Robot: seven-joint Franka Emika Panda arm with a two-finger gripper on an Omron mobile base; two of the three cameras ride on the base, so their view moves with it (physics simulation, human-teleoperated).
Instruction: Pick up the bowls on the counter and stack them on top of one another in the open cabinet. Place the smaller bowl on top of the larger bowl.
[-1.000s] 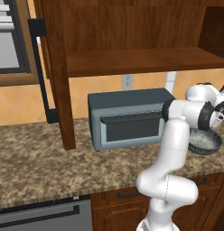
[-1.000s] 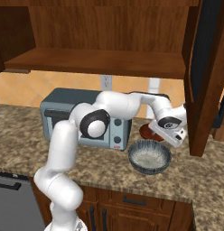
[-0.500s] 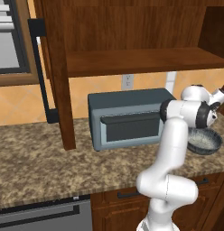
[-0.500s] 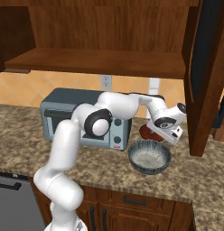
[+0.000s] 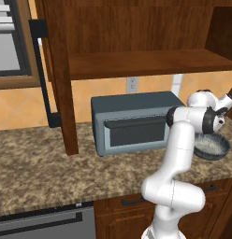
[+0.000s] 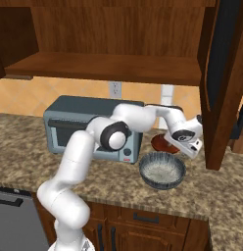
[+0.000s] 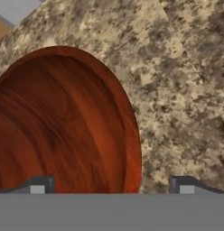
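Reaching low over smaller bowl [image 7: 64, 122], jaws spread astride its rim, larger bowl [image 6: 162, 170] beside.

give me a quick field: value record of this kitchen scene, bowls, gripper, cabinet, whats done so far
small bowl: reddish-brown bowl, on the counter, behind the grey bowl
large bowl: grey bowl, on the counter near its front edge
gripper: gripper open, low over the reddish-brown bowl, its right rim between the fingertips
cabinet: cabinet open, shelf bare where it shows
other: toaster oven on the counter left of the bowls
progress: neither bowl lifted or stacked yet
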